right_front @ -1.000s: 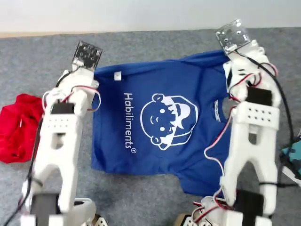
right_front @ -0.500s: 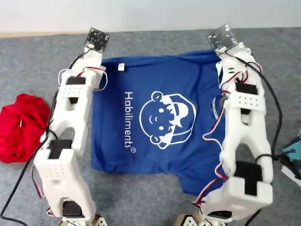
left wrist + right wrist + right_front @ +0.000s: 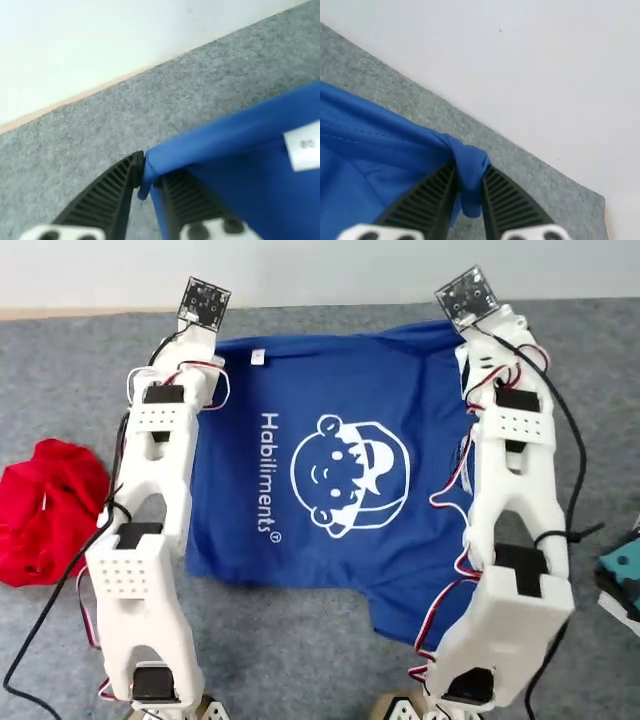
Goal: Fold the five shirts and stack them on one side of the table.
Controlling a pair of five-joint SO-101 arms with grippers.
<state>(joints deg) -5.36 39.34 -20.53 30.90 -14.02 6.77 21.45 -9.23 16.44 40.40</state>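
Our left end effector [image 3: 143, 171] and right end effector [image 3: 468, 181] each pinch a top corner of the blue shirt [image 3: 330, 562]; it spreads down the frame.

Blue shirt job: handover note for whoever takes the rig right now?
Left gripper: jaws shut on the blue shirt at its far corner by the label.
Right gripper: jaws shut on the other far corner, cloth bunched between them.
The blue shirt lies spread print-up on the table between the arms. The red shirt lies crumpled on the left arm's side.
Done: nothing folded or stacked in view.
Left: fold the blue shirt, then the red one and the remaining shirts, and stack them on one side.
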